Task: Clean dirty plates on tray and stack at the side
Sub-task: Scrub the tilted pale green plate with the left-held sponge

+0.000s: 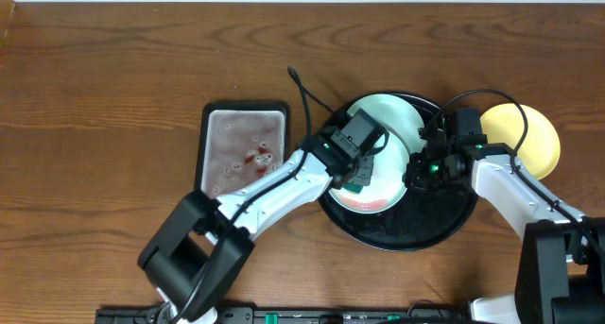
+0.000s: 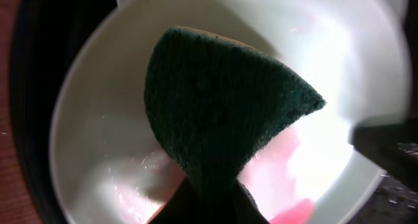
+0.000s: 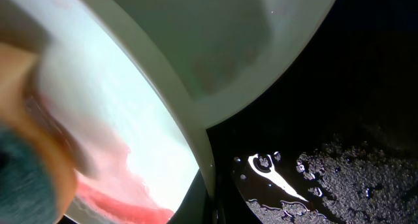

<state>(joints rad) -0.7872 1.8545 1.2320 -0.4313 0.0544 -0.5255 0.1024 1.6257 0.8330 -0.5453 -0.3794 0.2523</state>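
Note:
The black tray (image 1: pixel 430 220) holds two mint-white plates. The far plate (image 1: pixel 389 116) lies partly under the near plate (image 1: pixel 386 184), which has red sauce along its near rim. My left gripper (image 1: pixel 357 178) is shut on a dark green sponge (image 2: pixel 215 113) and presses it on the near plate (image 2: pixel 98 132), beside the sauce (image 2: pixel 294 211). My right gripper (image 1: pixel 418 169) is shut on the near plate's right rim (image 3: pixel 196 145). The far plate also shows in the right wrist view (image 3: pixel 248 41). The yellow plate (image 1: pixel 529 140) lies on the table right of the tray.
A rectangular silver-grey metal tray (image 1: pixel 244 149) with red smears lies left of the black tray. The black tray's floor is wet (image 3: pixel 326 178). A black cable (image 1: pixel 304 93) runs over the table behind the left arm.

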